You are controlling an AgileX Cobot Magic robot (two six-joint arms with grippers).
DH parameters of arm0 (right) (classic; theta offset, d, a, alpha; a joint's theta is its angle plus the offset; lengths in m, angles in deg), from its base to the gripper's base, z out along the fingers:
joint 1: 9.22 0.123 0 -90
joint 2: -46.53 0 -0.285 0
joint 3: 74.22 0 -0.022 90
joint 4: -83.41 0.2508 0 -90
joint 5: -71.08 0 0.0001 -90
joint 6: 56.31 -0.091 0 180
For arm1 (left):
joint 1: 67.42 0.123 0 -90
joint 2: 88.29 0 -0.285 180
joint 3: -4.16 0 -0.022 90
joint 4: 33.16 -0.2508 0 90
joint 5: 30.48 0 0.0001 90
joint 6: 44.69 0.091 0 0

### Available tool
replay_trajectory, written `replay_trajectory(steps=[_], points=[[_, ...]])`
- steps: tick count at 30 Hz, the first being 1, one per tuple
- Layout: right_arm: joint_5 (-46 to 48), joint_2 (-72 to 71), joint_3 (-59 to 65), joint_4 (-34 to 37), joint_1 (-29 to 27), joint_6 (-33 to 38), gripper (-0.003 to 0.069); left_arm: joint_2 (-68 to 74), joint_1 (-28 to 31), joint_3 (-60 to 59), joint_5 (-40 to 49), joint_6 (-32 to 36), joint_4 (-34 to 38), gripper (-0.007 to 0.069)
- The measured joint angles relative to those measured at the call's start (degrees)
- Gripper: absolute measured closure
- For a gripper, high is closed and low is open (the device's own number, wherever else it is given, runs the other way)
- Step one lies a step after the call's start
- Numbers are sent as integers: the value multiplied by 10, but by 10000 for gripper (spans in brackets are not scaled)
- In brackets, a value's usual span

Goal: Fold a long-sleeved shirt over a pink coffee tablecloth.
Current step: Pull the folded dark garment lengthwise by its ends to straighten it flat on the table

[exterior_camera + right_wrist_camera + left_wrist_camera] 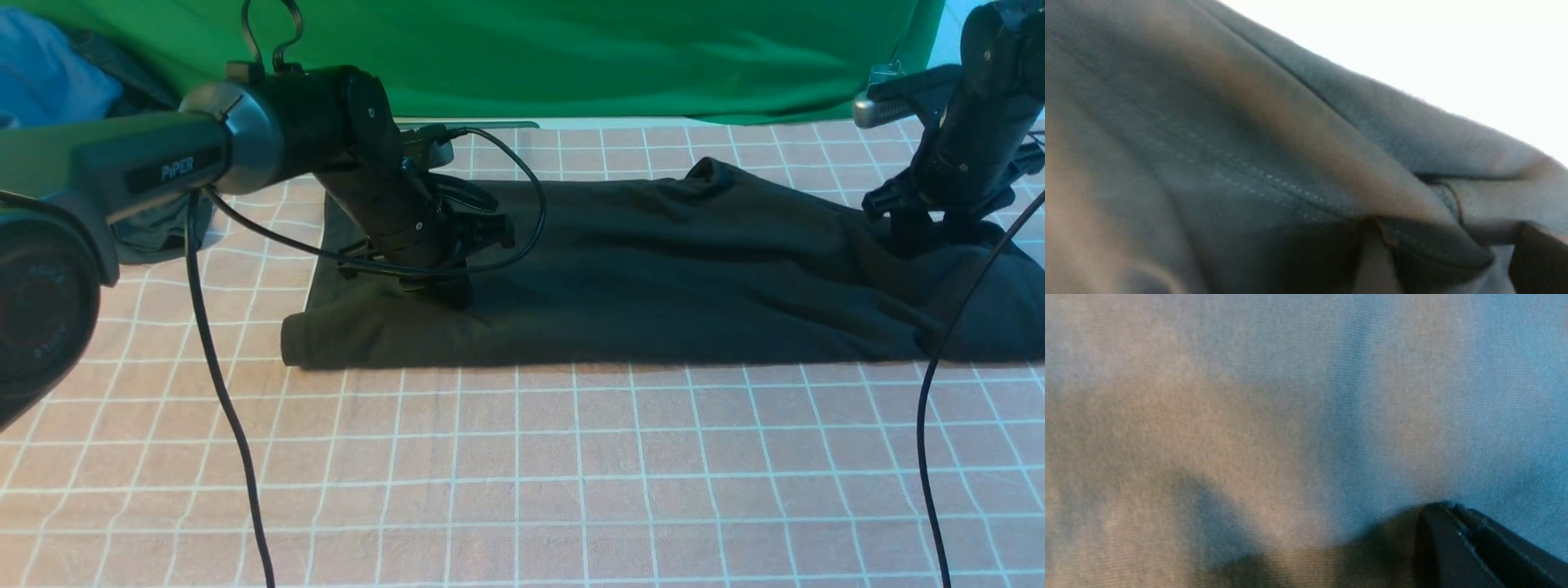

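blue garment (45, 77): lying bunched at the far left corner, partly hidden by the left arm (122, 167).
dark grey-green garment (159, 233): showing beneath that arm, near the shirt's left edge but apart from it.
left cable (220, 392): hanging down in front of the near pink squares.
left hand (453, 298): reaching down onto the left part of the shirt. Its fingers (1474, 547) are closed together with the tip pressing into the knit. I cannot tell whether any cloth is being pinched.
long-sleeved shirt (653, 278): lying as a long black band across the far half of the counter. It is running past the right edge of the front view and rising to a rumpled peak at mid-back.
pink coffee tablecloth (522, 465): covering the counter under the shirt, lying bare in the near half.
green cloth (571, 57): hanging along the far edge behind everything.
right hand (931, 237): standing on the shirt's right end with its fingers spread apart, gripping nothing. A stitched hem (1274, 179) is bunching beside one finger.
right cable (927, 425): curving down across the shirt's right end and the near cloth.
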Motion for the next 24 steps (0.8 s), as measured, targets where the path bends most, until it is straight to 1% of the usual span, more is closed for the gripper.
replay_trajectory(steps=[3, 5, 8, 9, 17, 24], points=[[-1, 9, 0, 12, -3, 7, 228, 0, 0, 0, -5, 0, 1, 610], [-2, 10, 0, 16, -3, 12, 299, 0, 0, 0, -5, 0, 1, 610], [-4, 9, 0, 20, -4, 25, 552, 0, 0, 0, -5, 0, 1, 610], [-5, 8, 0, 20, -4, 28, 573, 0, 0, 0, -5, 0, 1, 610], [-6, -12, -30, 26, -8, 31, 575, 0, 0, 0, -6, 0, 1, 610], [-27, -16, -46, 30, -28, 31, 575, 0, 0, 0, -8, 0, 1, 610]])
